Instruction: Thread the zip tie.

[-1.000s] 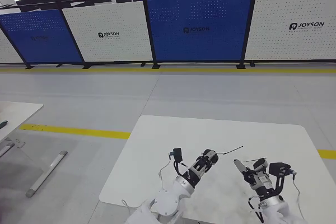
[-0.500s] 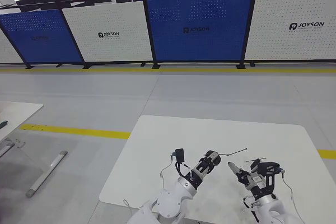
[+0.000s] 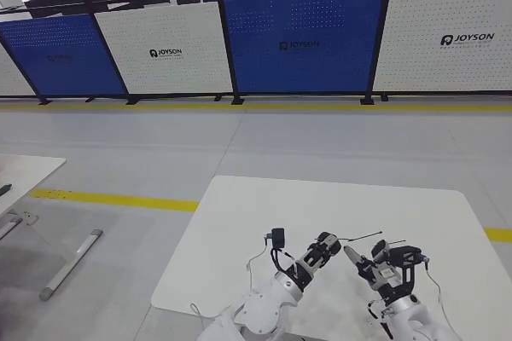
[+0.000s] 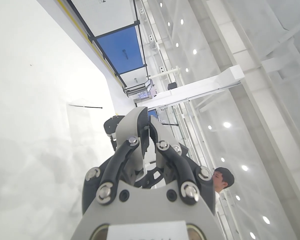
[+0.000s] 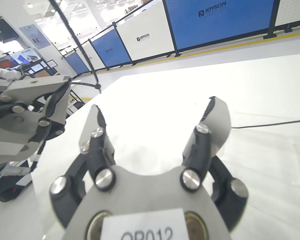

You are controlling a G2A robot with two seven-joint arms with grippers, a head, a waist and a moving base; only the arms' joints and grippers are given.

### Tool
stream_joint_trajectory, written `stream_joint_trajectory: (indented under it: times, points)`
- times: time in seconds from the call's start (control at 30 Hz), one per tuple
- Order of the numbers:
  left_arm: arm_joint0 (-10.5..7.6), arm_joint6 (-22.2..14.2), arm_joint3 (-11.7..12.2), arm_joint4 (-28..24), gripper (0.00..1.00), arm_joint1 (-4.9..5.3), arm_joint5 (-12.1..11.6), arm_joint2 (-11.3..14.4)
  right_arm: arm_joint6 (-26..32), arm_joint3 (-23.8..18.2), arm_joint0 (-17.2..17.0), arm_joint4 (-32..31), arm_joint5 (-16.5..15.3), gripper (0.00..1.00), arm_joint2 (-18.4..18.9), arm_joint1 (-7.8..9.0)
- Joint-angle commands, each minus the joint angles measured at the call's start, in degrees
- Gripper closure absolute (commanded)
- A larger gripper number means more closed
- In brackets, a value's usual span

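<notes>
Top view has the left claw (image 3: 331, 243) clamped tight on one end of the black zip tie (image 3: 360, 235), with the strap sticking out sideways above the white counter (image 3: 324, 200). The right claw (image 5: 157, 109) sits just beside that strap, spread wide and holding nothing. A second zip tie (image 5: 265, 124) lies flat on the counter near the right claw. Blue and white partition panels (image 3: 303, 47) stand across the floor behind.

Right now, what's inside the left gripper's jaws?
A black zip tie, pinched at the tips of the left gripper, which is shut on it. Its strap sticks out past the tips. The pinched stretch is covered by the gripper itself, so which part is held cannot be seen.
</notes>
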Motion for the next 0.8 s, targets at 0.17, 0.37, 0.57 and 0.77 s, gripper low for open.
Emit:
stream_joint_trajectory:
  times: [0.17, 0.37, 0.57, 0.77]
  points:
    - [-0.34, -1.19, 0.43, -0.68, 1.0, -0.05, 0.37, 0.35, 1.23, -0.41, -0.06, 1.2, -2.7, 0.67, 0.14, 0.09]
    - [-0.64, -0.85, 0.85, -0.73, 1.0, -0.17, 0.48, 0.65, 1.86, -0.69, -0.16, 0.54, -3.58, 0.69, 0.05, 0.17]
    - [-0.75, -0.77, 0.96, -0.24, 1.0, -0.23, 0.71, 0.98, 1.16, -1.11, -0.6, 0.84, -5.18, 0.7, 0.36, 0.27]
    - [-1.15, -0.32, 1.55, -0.2, 1.0, -0.38, 0.96, 1.32, 1.07, -1.28, -0.65, 1.06, -5.63, 0.7, 0.34, 0.4]
